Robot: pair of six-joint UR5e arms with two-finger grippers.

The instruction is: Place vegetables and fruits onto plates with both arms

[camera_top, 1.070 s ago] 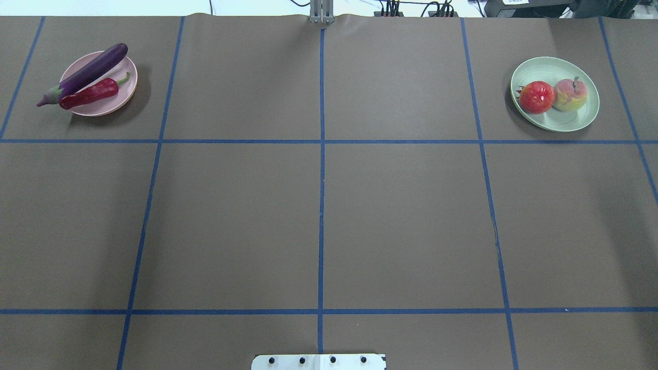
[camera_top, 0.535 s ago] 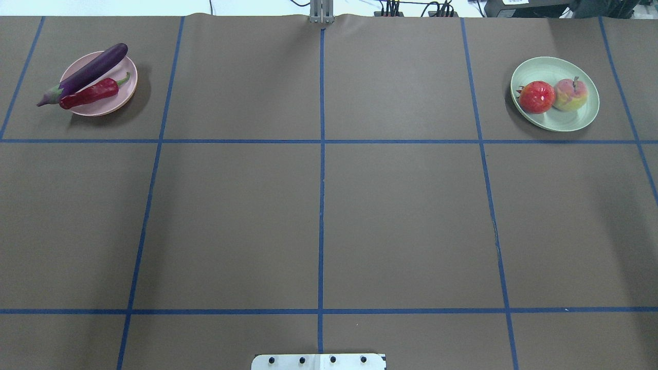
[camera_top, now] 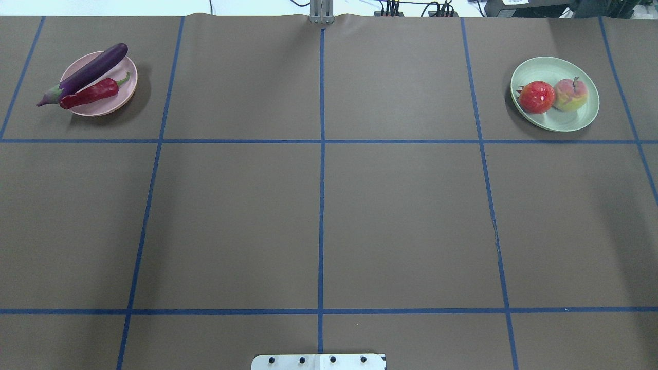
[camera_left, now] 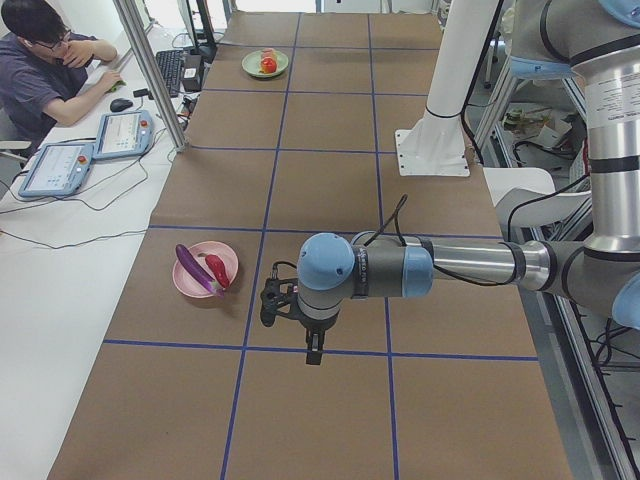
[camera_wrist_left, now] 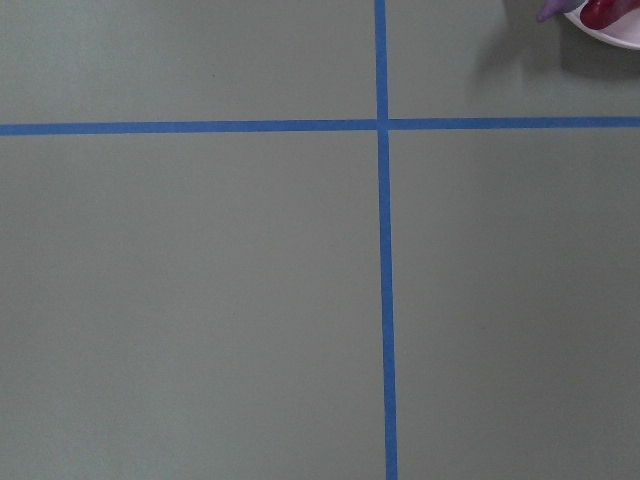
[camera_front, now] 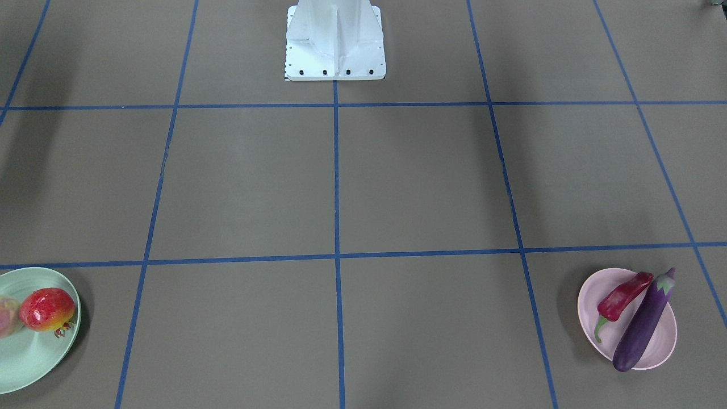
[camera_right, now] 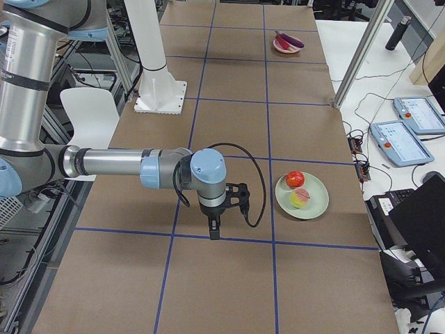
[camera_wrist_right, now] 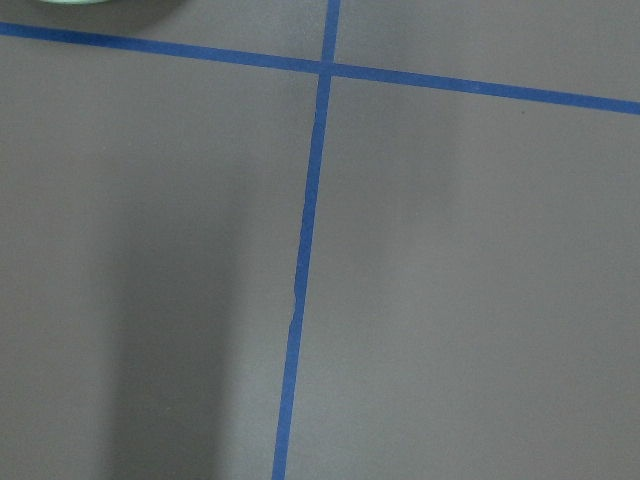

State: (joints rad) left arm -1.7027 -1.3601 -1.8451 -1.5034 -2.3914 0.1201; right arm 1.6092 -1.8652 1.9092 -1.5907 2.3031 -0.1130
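Observation:
The purple eggplant point(camera_top: 92, 72) and the red chili point(camera_top: 90, 94) lie side by side on the pink plate point(camera_top: 110, 103) at the far left. The pomegranate point(camera_top: 536, 96) and the peach point(camera_top: 569, 95) sit touching on the mint green plate point(camera_top: 560, 121) at the far right. No arm shows in the overhead or front views. My left gripper point(camera_left: 313, 348) shows only in the exterior left view, hanging above the table near the pink plate point(camera_left: 195, 285). My right gripper point(camera_right: 214, 229) shows only in the exterior right view, left of the mint plate point(camera_right: 313, 202). I cannot tell whether either is open or shut.
The brown table cover point(camera_top: 401, 221) has a blue tape grid. The white base block point(camera_front: 335, 40) stands at the robot's edge. An operator point(camera_left: 45, 60) sits at a side desk with tablets. The pink plate's rim point(camera_wrist_left: 615, 35) shows in the left wrist view.

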